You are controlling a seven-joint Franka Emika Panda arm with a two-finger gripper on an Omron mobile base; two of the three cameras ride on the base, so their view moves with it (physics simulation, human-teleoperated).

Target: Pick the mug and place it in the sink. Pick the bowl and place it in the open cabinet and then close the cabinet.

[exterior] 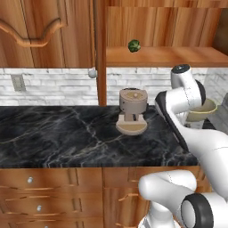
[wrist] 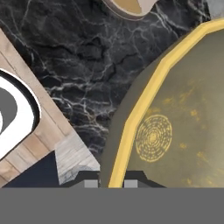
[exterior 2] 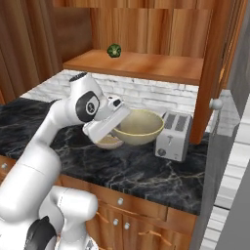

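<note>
My gripper (wrist: 111, 183) is shut on the cream rim of the olive-beige bowl (wrist: 175, 127), one fingertip inside the rim and one outside. In the right base view the gripper (exterior 2: 118, 117) holds the bowl (exterior 2: 139, 126) by its left edge, just above the black marble counter (exterior 2: 141, 168). From the left base view the bowl (exterior: 203, 109) peeks out behind my forearm. The wooden upper cabinet stands open above, and its shelf (exterior: 164, 56) (exterior 2: 146, 66) is bare but for a small green ball (exterior: 134, 45) (exterior 2: 114, 50). The mug and the sink are out of view.
A silver toaster (exterior 2: 172, 129) stands just right of the bowl. A tan countertop appliance (exterior: 132, 111) sits left of it, its base (exterior 2: 108, 142) under my hand. The open cabinet door (exterior 2: 215, 73) with a round knob (exterior 2: 215, 104) juts out on the right, seen edge-on (exterior: 101, 53).
</note>
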